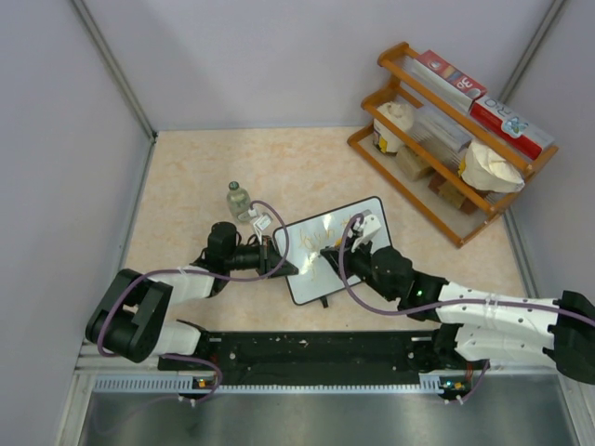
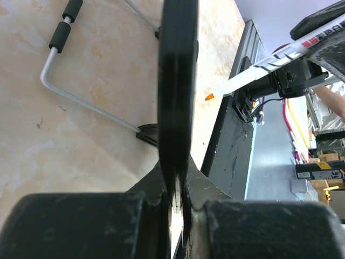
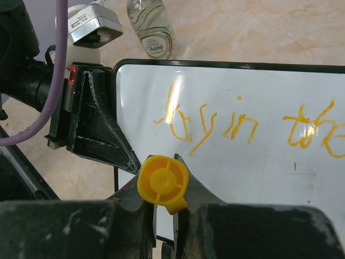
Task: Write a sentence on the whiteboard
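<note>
The whiteboard [image 1: 337, 253] stands tilted on the table, propped on its wire stand [image 2: 81, 102]. My left gripper [image 1: 282, 267] is shut on its left edge; in the left wrist view the black frame [image 2: 178, 81] runs edge-on between the jaws of this gripper [image 2: 180, 178]. My right gripper [image 1: 356, 238] is shut on a marker, whose yellow end [image 3: 161, 186] shows between its fingers [image 3: 163, 164]. The marker's orange tip [image 2: 209, 97] hangs just off the board's face. The sentence [image 3: 215, 127] is orange script across the board [image 3: 242, 172], reading roughly "by in the".
A small glass bottle [image 1: 239, 200] stands just behind the board's left corner. A wooden rack [image 1: 446, 130] with boxes and bags sits at the back right. Grey walls close in the table on the left, back and right.
</note>
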Available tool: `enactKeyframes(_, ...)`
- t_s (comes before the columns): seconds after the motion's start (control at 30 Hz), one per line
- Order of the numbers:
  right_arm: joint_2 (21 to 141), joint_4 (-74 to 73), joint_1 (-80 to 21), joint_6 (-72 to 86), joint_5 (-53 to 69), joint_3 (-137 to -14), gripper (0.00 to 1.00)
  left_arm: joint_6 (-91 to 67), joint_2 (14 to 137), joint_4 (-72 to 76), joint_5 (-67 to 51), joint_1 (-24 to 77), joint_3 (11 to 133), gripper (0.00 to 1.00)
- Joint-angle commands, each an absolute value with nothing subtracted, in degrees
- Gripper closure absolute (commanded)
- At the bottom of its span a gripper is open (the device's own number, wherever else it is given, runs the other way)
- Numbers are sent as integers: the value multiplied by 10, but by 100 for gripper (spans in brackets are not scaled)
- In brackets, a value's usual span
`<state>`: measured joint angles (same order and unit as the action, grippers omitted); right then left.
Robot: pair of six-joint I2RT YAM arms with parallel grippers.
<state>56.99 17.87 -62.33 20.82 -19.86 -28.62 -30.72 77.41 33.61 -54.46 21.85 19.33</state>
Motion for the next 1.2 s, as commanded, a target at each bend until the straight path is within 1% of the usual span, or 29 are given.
enactKeyframes(0.0,577,201,-615,209,-223,-315,100,-294,777,316,-552,221,185,100)
enactKeyframes(0.53,600,238,-606,226,-227,-298,100,-294,778,319,-553,221,184,100)
enactKeyframes(0.87,645,202,-604,243,-233,-308,100,-294,775,318,-552,221,184,100)
enactKeyframes(1.0,626,200,-603,246,-232,-299,100,-294,776,317,-552,221,185,100)
enactKeyframes(1.17,569,198,-599,251,-225,-281,100,-294,778,316,-552,221,185,100)
